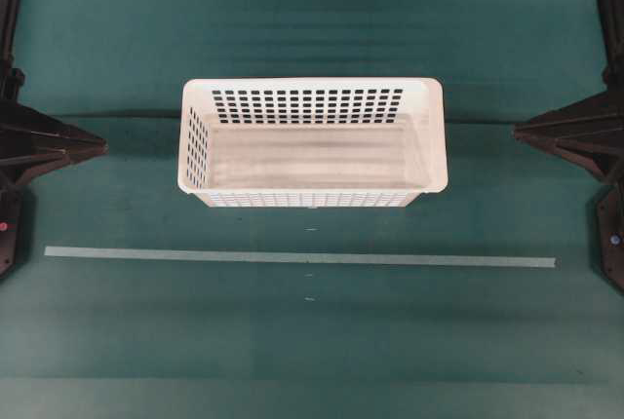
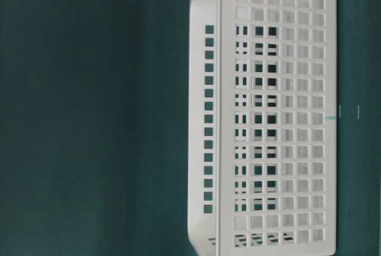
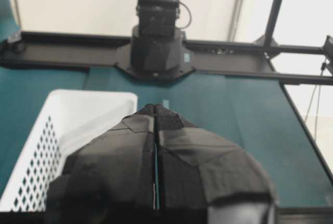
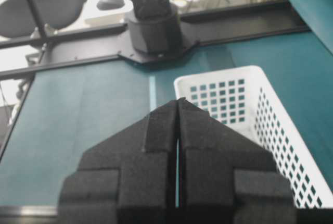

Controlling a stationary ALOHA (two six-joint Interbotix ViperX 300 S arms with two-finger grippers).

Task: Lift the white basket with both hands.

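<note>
Meanwhile: Both Claws Closed, Basket Untouched Between Them

Meanwhile, the white basket [image 1: 312,141] sits upright on the green desk [image 1: 312,341], between the two arms and well apart from each. Seen from overhead, the left claw [image 1: 100,148] points its tip toward the basket's left end wall from the left edge of the view, and the right claw [image 1: 519,130] points at the right end wall from the opposite edge. Bare desk lies between each tip and the basket's rim.

Both claws are pressed closed on nothing. Through the left wrist camera, the left claw [image 3: 155,110] shows its two taped pads meeting along a thin seam, and the basket [image 3: 67,130] lies ahead of it and off to its left, with the slotted side wall facing the camera. Through the right wrist camera, the right claw [image 4: 178,104] has its two padded halves closed together the same way, and the basket [image 4: 250,114] lies ahead and to its right. Beyond each claw, across the desk, stands the black base of the opposite arm.

A pale strip of tape [image 1: 297,257] runs across the desk, on the near side of the basket in the overhead view, clear of both claws. The table-level view, turned sideways, is filled by the basket's [image 2: 268,119] slotted long wall; neither claw appears there.
</note>
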